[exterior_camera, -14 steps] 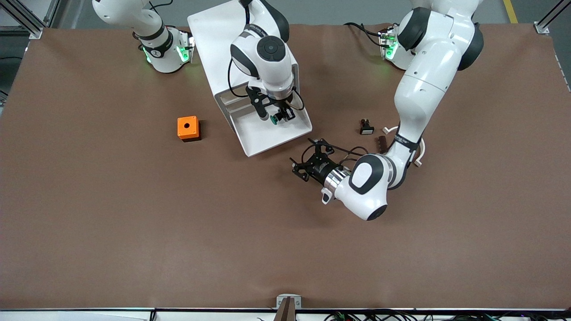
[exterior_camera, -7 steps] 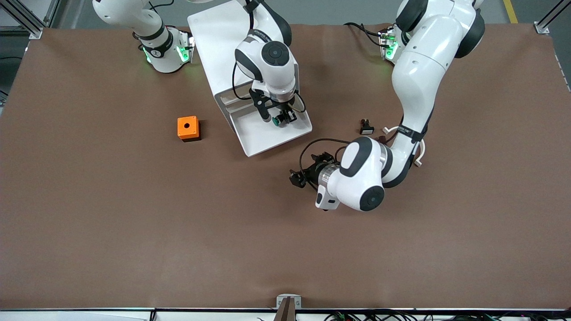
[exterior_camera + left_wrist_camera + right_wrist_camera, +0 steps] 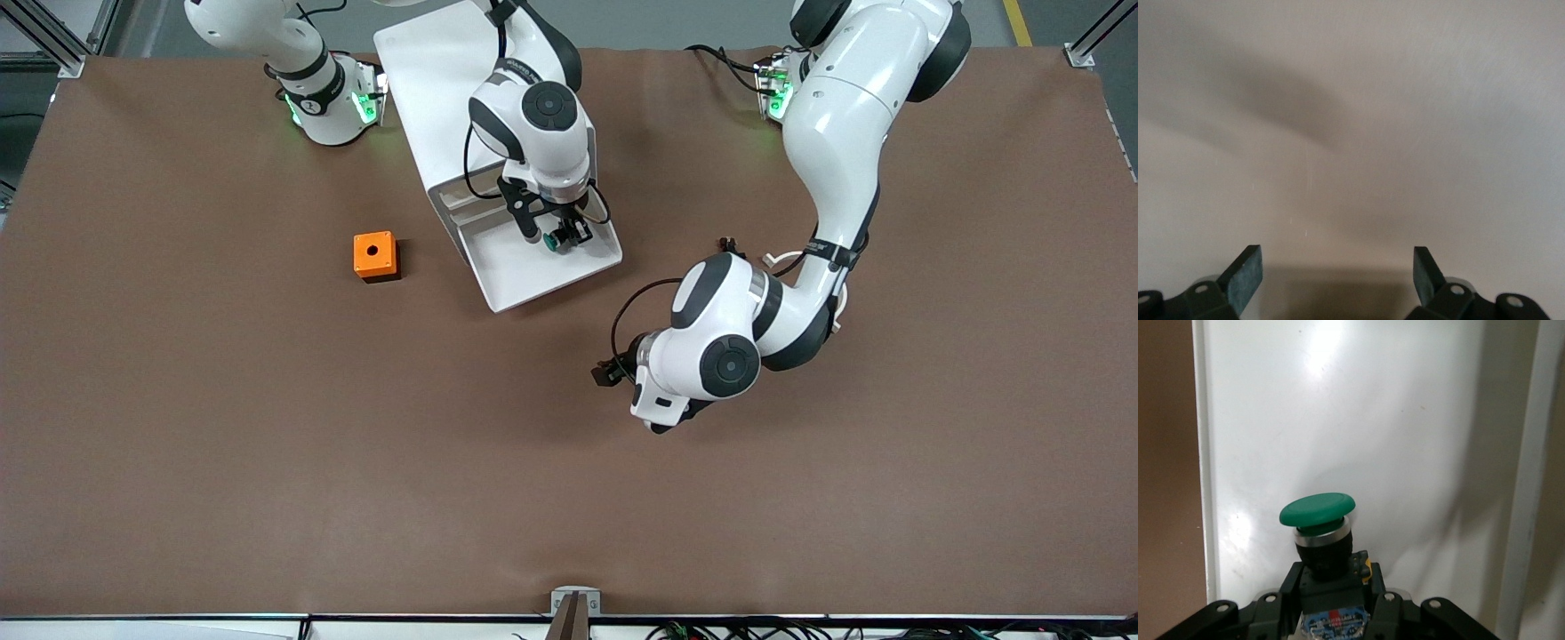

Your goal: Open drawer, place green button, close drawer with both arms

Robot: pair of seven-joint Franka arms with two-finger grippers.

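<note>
The white drawer cabinet (image 3: 427, 71) stands near the robots' bases, and its drawer (image 3: 524, 280) is pulled open. My right gripper (image 3: 560, 233) is shut on the button (image 3: 557, 239) and holds it just above the drawer's white floor (image 3: 1405, 420). In the right wrist view the green cap (image 3: 1317, 510) sticks out past the gripper (image 3: 1331, 587), which clamps the black body. My left gripper (image 3: 612, 372) points down over bare table in front of the open drawer. It is open and empty (image 3: 1336, 270), with its fingertips (image 3: 1248, 267) wide apart.
An orange box with a hole (image 3: 374, 255) sits on the table toward the right arm's end, beside the drawer. A small black part (image 3: 729, 242) and a white clip (image 3: 775, 260) show partly by the left arm's forearm.
The left arm's wrist has swung so its gripper now points down, a little nearer to the front camera. The right gripper with the button has barely moved over the drawer.
</note>
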